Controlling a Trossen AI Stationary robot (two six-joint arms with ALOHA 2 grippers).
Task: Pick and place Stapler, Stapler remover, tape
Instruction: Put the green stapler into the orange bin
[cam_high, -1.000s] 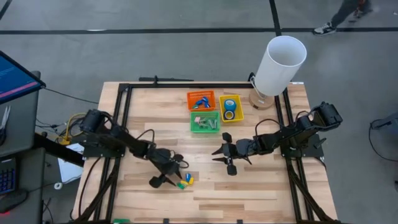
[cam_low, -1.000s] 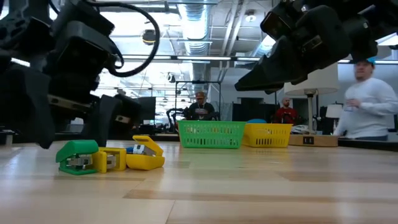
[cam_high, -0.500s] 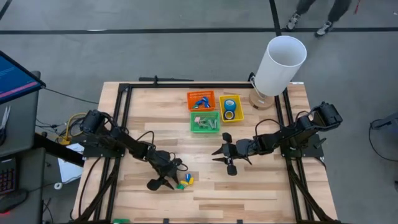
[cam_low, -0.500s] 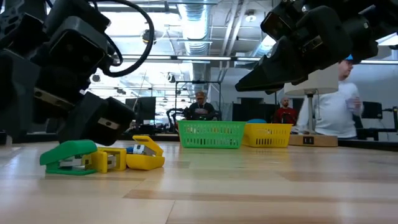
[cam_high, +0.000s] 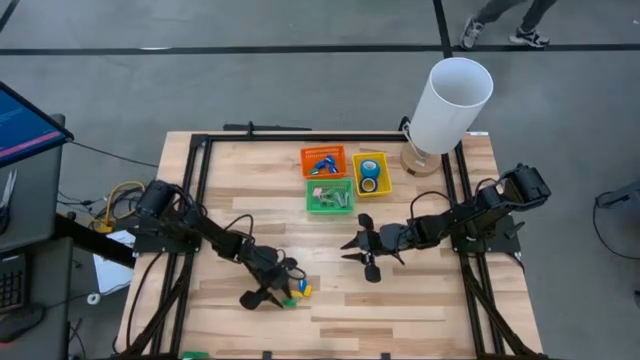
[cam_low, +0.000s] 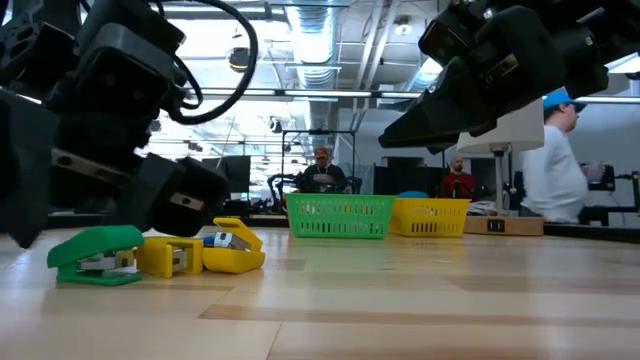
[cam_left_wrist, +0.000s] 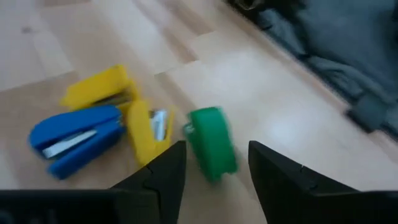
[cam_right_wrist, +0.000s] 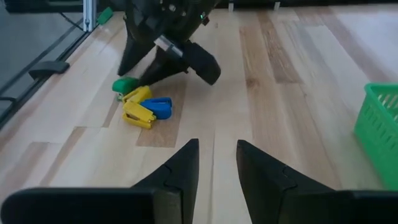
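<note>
A small cluster of little staplers lies on the wooden table: one green stapler (cam_left_wrist: 211, 142) (cam_low: 95, 255), two yellow staplers (cam_left_wrist: 146, 127) (cam_low: 205, 255) and a blue stapler (cam_left_wrist: 78, 138). My left gripper (cam_left_wrist: 216, 150) (cam_high: 268, 284) is open and low over the cluster, a finger on either side of the green stapler. My right gripper (cam_high: 360, 245) (cam_right_wrist: 217, 146) waits open above mid-table, touching nothing. Two blue tape rolls (cam_high: 369, 175) lie in the yellow bin (cam_high: 383, 160). My left gripper comes slanting down from the table's left side with its open fingers (cam_left_wrist: 168, 168) astride the green stapler, which lies flat on the table. I cannot tell whether either finger touches it.
An orange bin (cam_high: 338, 151) with blue items, a green bin (cam_high: 330, 209) and the yellow bin stand together near the far edge. A tall white cylinder (cam_high: 450, 105) stands at the far right corner. People move in the room behind the table.
My left gripper has shifted slightly toward the near edge. The green stapler has slid a little toward the table's left, away from the yellow ones, which stayed put. My right arm kept still.
</note>
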